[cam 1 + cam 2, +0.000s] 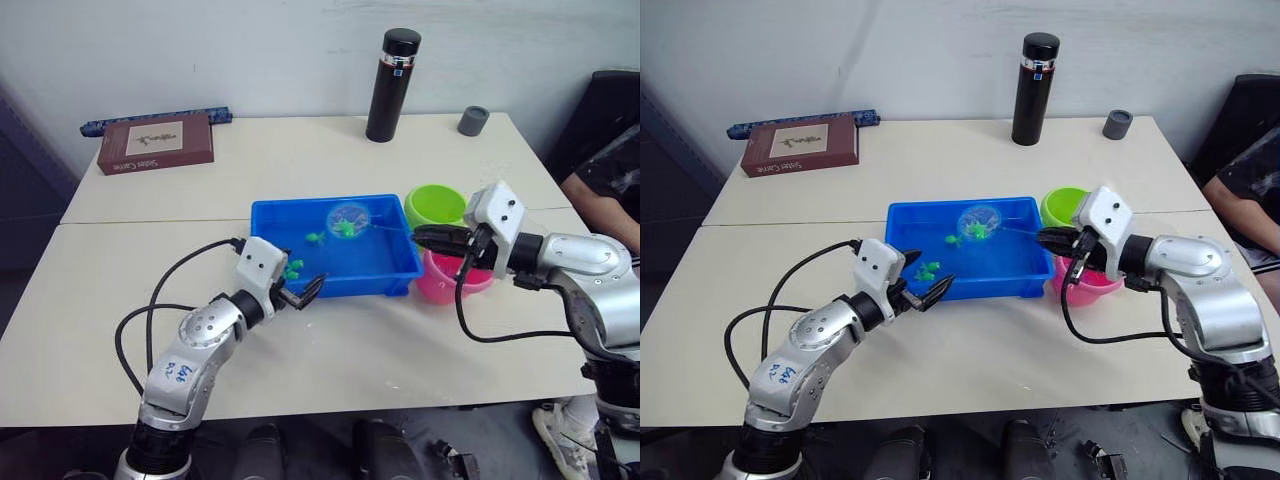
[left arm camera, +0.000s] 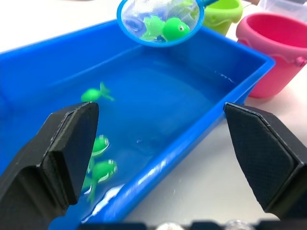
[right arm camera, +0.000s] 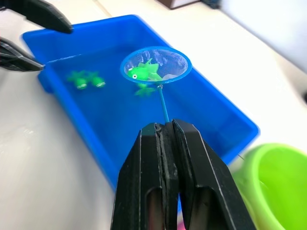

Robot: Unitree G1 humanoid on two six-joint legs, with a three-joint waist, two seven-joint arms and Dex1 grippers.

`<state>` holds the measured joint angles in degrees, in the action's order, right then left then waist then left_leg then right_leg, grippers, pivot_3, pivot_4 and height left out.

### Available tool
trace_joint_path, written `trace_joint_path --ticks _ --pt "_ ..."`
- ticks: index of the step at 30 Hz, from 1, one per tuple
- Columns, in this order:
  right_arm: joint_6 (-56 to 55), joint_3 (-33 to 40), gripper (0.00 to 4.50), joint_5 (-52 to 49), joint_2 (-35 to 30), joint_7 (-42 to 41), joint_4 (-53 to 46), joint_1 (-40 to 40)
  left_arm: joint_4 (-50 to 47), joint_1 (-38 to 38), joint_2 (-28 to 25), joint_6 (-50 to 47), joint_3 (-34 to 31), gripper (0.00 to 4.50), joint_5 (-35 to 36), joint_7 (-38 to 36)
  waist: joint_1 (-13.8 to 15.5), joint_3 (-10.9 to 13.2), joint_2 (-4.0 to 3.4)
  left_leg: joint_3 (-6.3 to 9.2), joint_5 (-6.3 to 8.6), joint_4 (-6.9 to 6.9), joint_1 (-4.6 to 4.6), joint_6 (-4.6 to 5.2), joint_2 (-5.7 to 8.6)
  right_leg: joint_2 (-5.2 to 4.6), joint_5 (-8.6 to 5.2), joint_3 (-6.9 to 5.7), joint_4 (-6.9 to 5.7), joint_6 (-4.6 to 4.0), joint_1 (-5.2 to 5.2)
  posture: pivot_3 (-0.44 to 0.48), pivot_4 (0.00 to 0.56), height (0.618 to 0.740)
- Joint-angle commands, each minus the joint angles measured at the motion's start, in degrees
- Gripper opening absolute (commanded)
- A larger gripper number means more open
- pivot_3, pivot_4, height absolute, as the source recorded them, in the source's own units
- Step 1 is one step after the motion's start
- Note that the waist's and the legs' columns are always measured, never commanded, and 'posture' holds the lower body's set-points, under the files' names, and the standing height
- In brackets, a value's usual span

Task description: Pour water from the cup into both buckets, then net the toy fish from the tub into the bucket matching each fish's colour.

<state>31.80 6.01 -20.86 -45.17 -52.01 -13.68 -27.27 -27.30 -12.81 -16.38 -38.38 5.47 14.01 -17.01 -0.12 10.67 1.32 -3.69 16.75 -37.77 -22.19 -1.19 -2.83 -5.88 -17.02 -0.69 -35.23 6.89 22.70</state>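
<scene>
The right gripper (image 3: pixel 165 132) is closed on the thin stick of the net (image 3: pixel 155 66) and holds the hoop above the water of the blue tub (image 1: pixel 290 212). 1 green fish (image 3: pixel 144 72) lies in the mesh, so the netting step appears to be in hand, with a catch lifted. The next move likely calls for carrying the net sideways, level, to the green bucket (image 1: pixel 436 205) just beside the tub's far right corner, and tipping it there. The pink bucket (image 1: pixel 452 281) stands next to it, under the right forearm, which reaches in from the right, nearly horizontal. The left gripper (image 1: pixel 300 292) is open and empty, resting at the tub's near rim. About 3 green fish (image 2: pixel 99 158) remain in the water.
</scene>
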Motion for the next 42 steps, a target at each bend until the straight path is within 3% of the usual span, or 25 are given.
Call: trace_joint_path --ticks 1,19,36,42 --pt "0.20 5.81 0.00 -0.10 -2.52 3.05 0.31 -2.16 0.49 -0.80 -0.21 1.92 0.34 4.48 -0.38 -1.06 -0.03 0.00 0.00 -0.01 0.00 0.01 0.00 0.00 0.00 0.00 0.00 -0.01 0.01 -0.01 0.01 0.000 0.150 0.740" --pt "-15.12 10.26 0.00 8.76 -6.38 9.93 18.04 0.70 4.73 -4.42 0.13 4.23 0.32 4.48 -0.99 -3.10 0.02 0.00 0.00 -0.08 -0.01 0.23 -0.07 0.01 0.03 0.05 0.03 -0.04 0.28 0.07 0.07 0.000 0.150 0.740" --pt "-43.35 7.25 0.00 24.61 -6.14 19.67 19.27 9.65 4.88 -4.96 0.16 4.17 0.10 4.48 -1.11 -3.19 -0.02 0.00 0.00 -0.10 -0.10 0.22 -0.02 -0.13 0.02 0.13 0.05 0.01 0.25 0.11 0.05 0.000 0.150 0.740" --pt "-48.20 6.47 0.00 27.56 -6.02 21.73 19.36 11.75 4.75 -4.92 0.26 4.04 0.10 4.48 -1.10 -3.11 -0.01 0.00 0.00 -0.11 -0.11 0.19 -0.03 -0.15 0.03 0.13 0.06 0.03 0.26 0.13 0.04 0.000 0.150 0.740"
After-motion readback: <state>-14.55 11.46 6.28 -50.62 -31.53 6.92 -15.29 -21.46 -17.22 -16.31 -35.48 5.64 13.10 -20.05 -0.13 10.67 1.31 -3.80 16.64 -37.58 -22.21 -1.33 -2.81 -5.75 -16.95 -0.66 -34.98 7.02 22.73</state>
